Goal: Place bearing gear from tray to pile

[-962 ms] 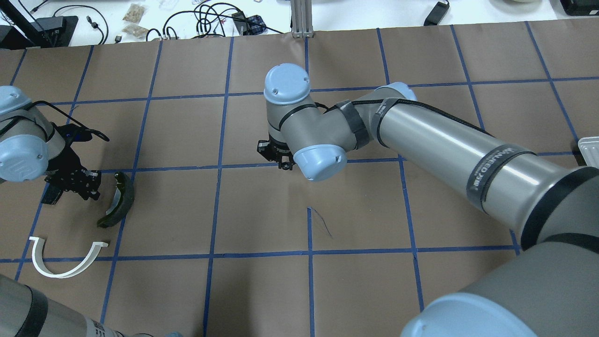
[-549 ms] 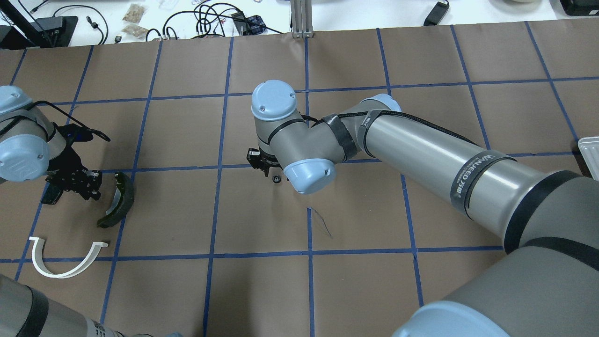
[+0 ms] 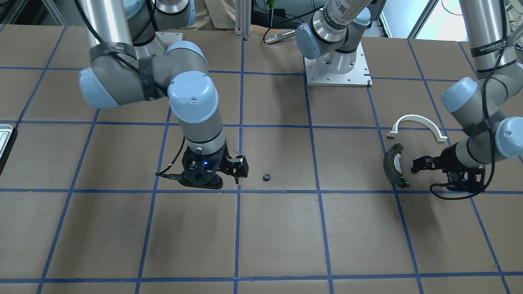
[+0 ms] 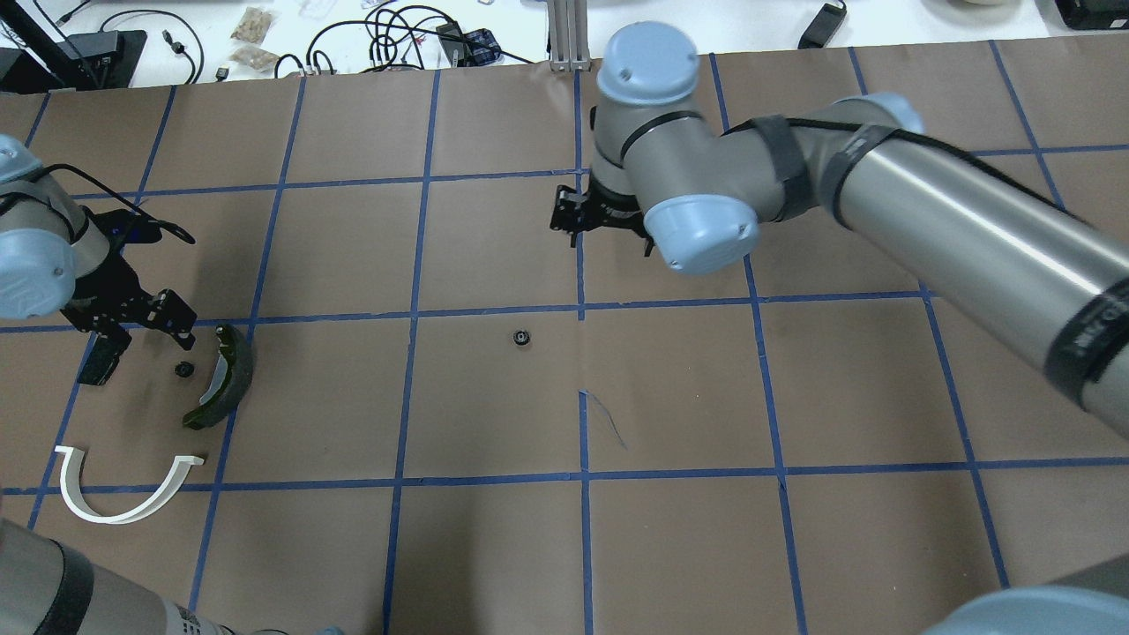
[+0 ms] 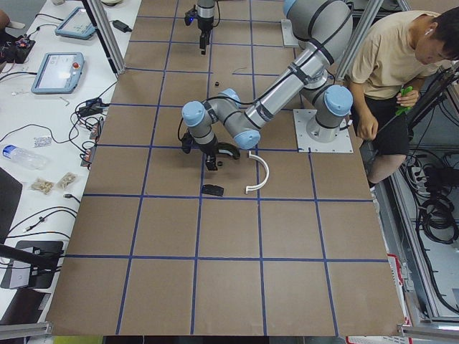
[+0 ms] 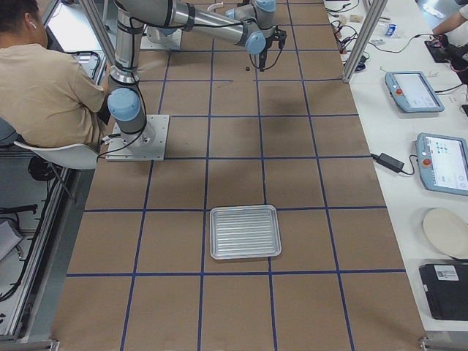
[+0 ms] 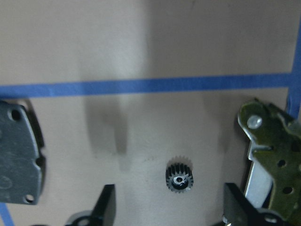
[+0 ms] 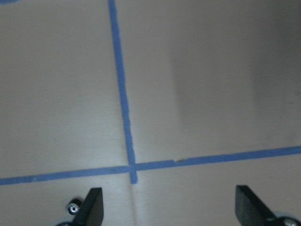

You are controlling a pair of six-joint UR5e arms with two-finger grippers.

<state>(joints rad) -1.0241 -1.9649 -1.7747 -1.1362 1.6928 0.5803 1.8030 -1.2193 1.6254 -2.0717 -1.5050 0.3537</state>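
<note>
Brown paper with a blue tape grid covers the table (image 4: pixel 494 547). A curved olive-and-black shoe (image 4: pixel 225 375) lies at the robot's left end. Just beside the shoe, between it and a flat pad (image 7: pixel 19 155), a small black gear (image 7: pixel 179 177) lies flat, touching neither. The left gripper (image 7: pixel 169 202) hangs over this gear, its fingers spread to either side and gripping nothing. A white arch (image 4: pixel 123 489) lies near the shoe, on the robot's side. A second gear (image 4: pixel 522 338) lies alone toward mid-table, well apart from the shoe. The right gripper (image 8: pixel 170 207) hovers beyond it, fingers spread, holding nothing. The tray (image 6: pixel 245 232) sits far from the shoe, at the opposite end.
</note>
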